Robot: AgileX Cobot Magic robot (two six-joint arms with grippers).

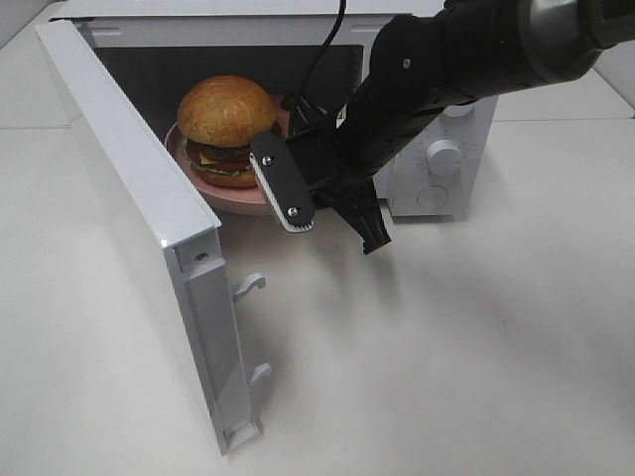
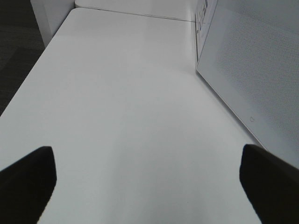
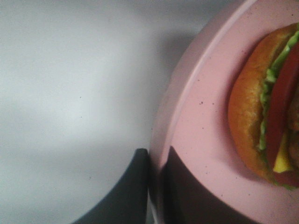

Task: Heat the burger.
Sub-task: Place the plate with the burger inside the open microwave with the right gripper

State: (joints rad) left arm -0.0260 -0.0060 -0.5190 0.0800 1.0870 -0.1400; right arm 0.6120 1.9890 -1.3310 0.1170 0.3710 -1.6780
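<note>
White tabletop (image 1: 446, 347), seen from the near side, is carrying a white microwave (image 1: 437, 188). The microwave is standing toward the far side, and its door (image 1: 129, 208) is hanging open on the left.

Toward the far edge of the tabletop (image 1: 446, 347): microwave (image 1: 442, 159), door (image 1: 129, 188) swung out toward the near left corner. Inside the cavity: plate (image 1: 233, 195), with burger (image 1: 226, 111) on it. At the plate's front rim, clamped on it: right gripper (image 3: 155, 161). Beside the door's outer face, over the tabletop: left gripper (image 2: 147, 182).
</note>
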